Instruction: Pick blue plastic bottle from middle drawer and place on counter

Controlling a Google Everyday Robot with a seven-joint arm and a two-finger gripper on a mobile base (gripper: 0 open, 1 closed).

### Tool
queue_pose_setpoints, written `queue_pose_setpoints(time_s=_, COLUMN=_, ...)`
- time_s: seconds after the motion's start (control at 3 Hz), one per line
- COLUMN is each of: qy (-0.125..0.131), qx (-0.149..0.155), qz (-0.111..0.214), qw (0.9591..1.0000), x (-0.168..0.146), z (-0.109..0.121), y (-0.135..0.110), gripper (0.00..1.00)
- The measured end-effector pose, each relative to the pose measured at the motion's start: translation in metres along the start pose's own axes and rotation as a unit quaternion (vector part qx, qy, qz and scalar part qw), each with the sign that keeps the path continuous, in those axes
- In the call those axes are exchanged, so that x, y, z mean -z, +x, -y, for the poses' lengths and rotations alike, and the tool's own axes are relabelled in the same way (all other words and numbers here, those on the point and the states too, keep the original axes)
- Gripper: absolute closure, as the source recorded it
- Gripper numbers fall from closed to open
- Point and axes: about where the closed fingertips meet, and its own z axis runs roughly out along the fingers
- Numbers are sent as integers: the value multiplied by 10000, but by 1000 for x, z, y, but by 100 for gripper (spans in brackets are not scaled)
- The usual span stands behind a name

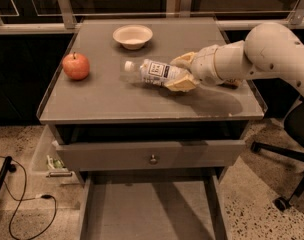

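The blue plastic bottle [154, 72] lies on its side low over the counter [117, 99], white cap pointing left; I cannot tell if it touches the surface. My gripper [179, 73] comes in from the right on the white arm and is opening around the bottle's base end, one tan finger [184, 59] behind it and one in front. The middle drawer [152, 211] stands pulled out at the bottom of the view, its grey floor bare.
A red apple [76, 66] sits at the counter's left. A cream bowl [133, 36] sits at the back middle. A drawer panel with a round knob [153, 159] is slightly open above the middle drawer. An office chair base [287, 184] stands at right.
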Motion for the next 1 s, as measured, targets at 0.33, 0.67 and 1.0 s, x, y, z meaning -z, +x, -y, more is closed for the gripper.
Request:
queue_pose_setpoints(time_s=0.33, qy=-1, qx=0, qz=0, qw=10000, x=0, z=0, y=0, gripper=58)
queue_pose_setpoints(time_s=0.67, qy=-1, qx=0, qz=0, qw=10000, x=0, z=0, y=0, gripper=35)
queue_pose_setpoints(time_s=1.0, qy=-1, qx=0, qz=0, qw=10000, x=0, z=0, y=0, gripper=12)
